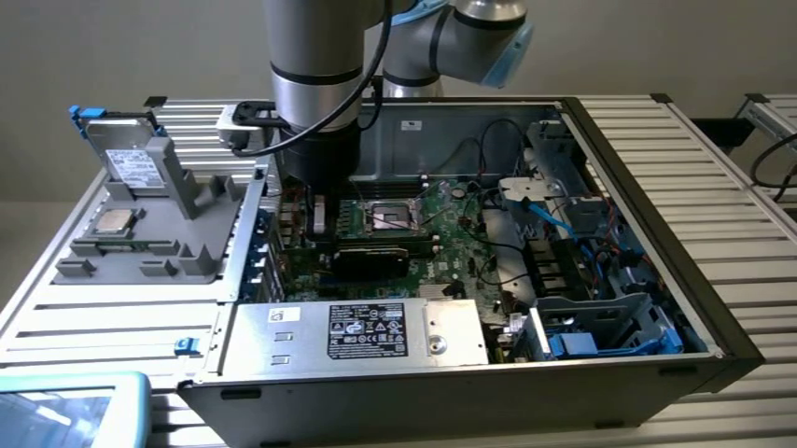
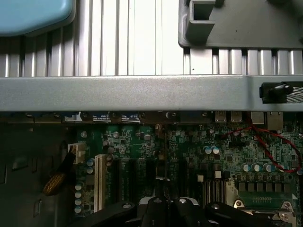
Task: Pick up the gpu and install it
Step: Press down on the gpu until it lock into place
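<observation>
Power supply (image 1: 361, 331) label: black sticker, print unreadable. Open PC case (image 1: 648, 149) holds green motherboard (image 1: 468, 233). GPU (image 1: 373, 259), black, lies across the board beside the CPU socket (image 1: 388, 217). Gripper (image 2: 166, 204) above expansion slots; pincer state: shut, empty.

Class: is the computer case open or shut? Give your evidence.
Open. The computer case has no side panel on top; its motherboard and power supply lie exposed, and the arm reaches inside.

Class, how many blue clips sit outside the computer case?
2: one blue clip at the grey holder's far end, another by the case's near corner. The arm may hide more.
</observation>
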Robot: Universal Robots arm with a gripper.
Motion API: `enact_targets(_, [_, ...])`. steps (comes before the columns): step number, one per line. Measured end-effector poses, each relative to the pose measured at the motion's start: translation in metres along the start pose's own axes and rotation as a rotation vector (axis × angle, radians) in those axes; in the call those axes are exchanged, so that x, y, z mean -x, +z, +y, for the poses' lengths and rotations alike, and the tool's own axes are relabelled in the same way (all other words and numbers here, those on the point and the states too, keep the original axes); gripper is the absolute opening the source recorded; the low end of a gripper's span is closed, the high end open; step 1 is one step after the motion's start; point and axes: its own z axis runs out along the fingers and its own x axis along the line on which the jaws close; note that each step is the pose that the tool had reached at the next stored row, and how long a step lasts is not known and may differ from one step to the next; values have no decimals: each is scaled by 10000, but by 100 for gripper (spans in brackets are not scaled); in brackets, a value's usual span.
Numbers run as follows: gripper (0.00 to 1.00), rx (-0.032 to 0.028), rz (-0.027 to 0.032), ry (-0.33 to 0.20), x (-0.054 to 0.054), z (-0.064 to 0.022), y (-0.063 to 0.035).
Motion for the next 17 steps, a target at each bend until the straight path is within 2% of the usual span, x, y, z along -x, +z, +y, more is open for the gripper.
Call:
enact_targets(6, [12,-1,-16,0,1,-13,15])
enact_targets(7, [12,-21,-37,-3,2,-15,-12])
enact_targets(10, [12,-1,-14,-3,-7,-10,-155])
enact_targets(17, [12,0,-13,-2,-3,-311,-215])
